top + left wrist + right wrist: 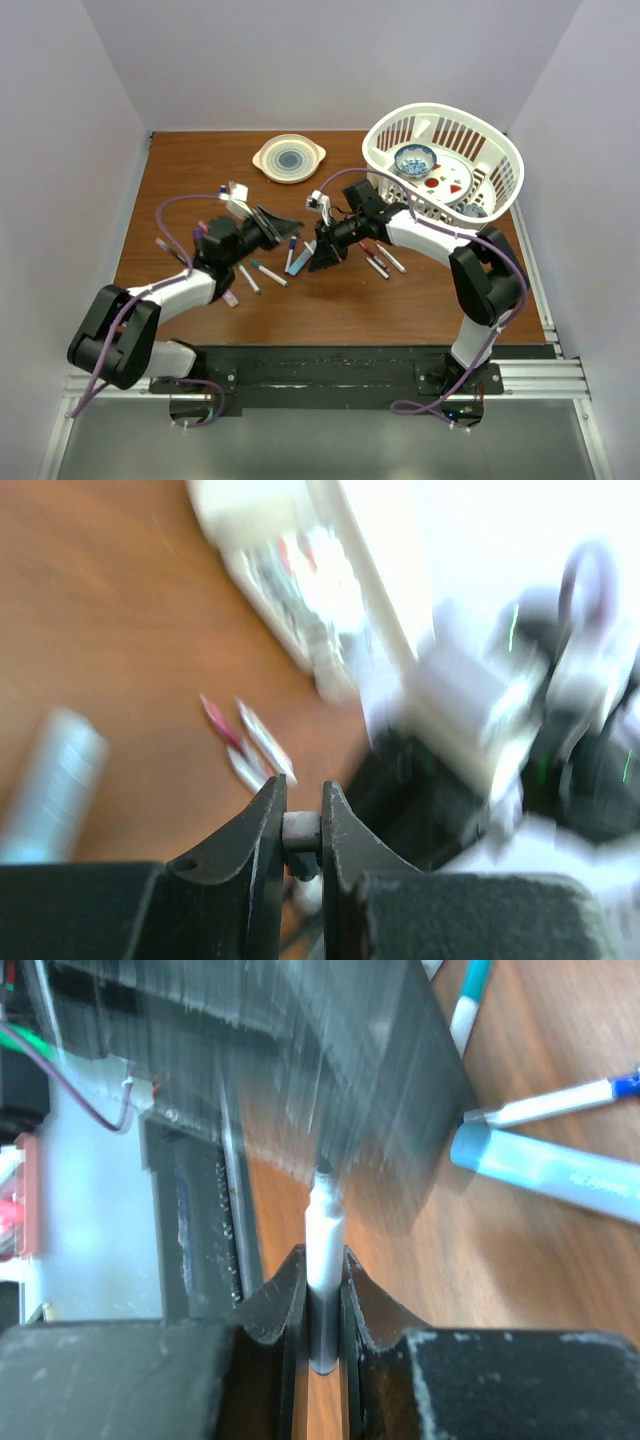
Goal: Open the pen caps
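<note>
Right wrist view: clamped on white pen barrel (324, 1225) w/ right gripper (323, 1260), over table (400, 300) centre. Pinching small grey piece, prob. pen cap (300, 832), w/ left gripper (302, 790). Could slip off on pull: tip-only bite.

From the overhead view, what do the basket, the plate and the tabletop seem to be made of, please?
Basket: probably matte white plastic, moulded slotted walls. Plate: perhaps glazed ceramic or melamine, glossy cream. Tabletop: wood or wood-look laminate, brown grain.
</note>
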Motion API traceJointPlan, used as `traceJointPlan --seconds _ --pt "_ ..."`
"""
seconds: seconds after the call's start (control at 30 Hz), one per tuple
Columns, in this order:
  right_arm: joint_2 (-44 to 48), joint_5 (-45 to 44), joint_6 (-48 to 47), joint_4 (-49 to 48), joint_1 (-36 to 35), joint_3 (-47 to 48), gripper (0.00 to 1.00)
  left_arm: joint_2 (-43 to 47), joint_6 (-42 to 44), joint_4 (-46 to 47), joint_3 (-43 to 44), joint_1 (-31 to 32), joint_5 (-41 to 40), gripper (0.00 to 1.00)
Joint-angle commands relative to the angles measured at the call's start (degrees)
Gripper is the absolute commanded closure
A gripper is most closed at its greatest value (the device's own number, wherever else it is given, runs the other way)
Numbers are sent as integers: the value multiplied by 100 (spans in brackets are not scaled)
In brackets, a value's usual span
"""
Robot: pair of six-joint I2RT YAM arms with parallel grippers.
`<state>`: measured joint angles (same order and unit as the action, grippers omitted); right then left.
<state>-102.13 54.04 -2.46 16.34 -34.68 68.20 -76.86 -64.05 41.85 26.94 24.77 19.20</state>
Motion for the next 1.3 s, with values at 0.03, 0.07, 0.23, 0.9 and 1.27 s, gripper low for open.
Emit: traceJointPlan --seconds 0.03,0.07,0.23,0.9,1.27 --pt "-62 -69 -246 572 -127 17 100 32 -81 -438 856 -1852 -470 100" --pt "-70 -104 -290 598 -162 35 100 -135 23 -553 1057 -2106 -444 100" --pt "-88 -437 -571 1002 -224 237 100 -409 375 -1001 1191 -2477 -311 100" --pt "263 -1238 -1072 1355 -136 325 100 -3089 1237 -2276 2781 -3251 -918 66" --pt "369 -1326 -1160 1442 127 334 100 -3011 1738 -2453 3301 -3515 -540 42"
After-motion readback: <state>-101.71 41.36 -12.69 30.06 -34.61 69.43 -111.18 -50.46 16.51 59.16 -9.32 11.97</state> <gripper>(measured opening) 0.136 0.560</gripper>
